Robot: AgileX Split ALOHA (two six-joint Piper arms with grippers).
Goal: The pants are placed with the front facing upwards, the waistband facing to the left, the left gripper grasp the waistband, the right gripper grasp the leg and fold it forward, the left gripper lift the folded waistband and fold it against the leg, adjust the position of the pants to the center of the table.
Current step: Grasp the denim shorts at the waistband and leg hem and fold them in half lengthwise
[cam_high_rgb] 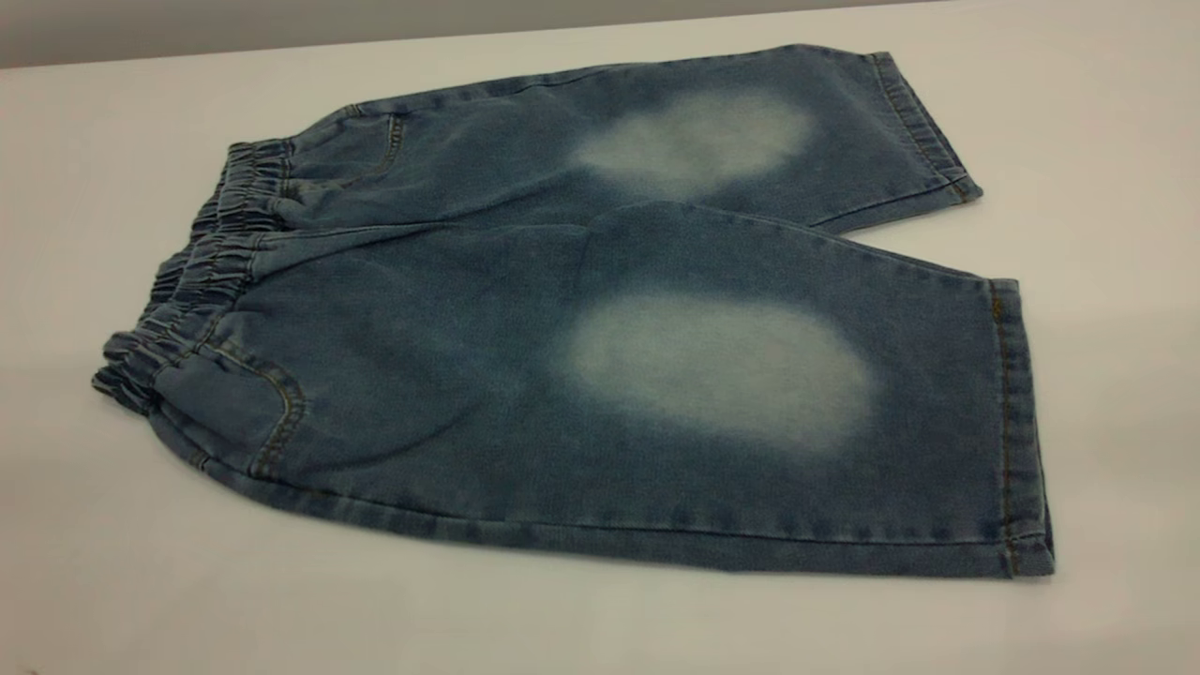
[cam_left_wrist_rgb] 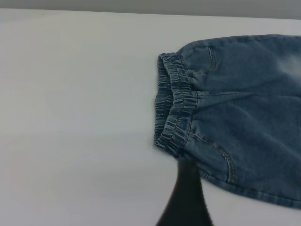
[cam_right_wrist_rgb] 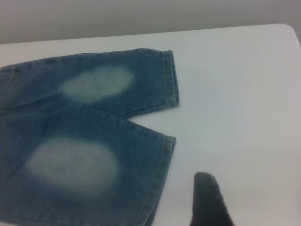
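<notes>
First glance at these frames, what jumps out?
The pants dominate: blue denim spread flat on the white table, front up, a pale faded oval on each leg. The ruched waistband sits at the exterior view's left. Only one dark fingertip of each gripper shows, the left gripper near the waistband, the right gripper near the leg hems.

Blue denim pants (cam_high_rgb: 450, 375) flat, waistband (cam_high_rgb: 202, 272) left

The pants (cam_high_rgb: 450, 375) are matt blue denim cloth with a fine woven grain, faded pale in an oval on each leg and stitched in tan thread. Their waistband (cam_high_rgb: 202, 272) is ruched, ridged denim. The counter (cam_high_rgb: 1078, 122) is smooth, white, faintly sheened.
</notes>
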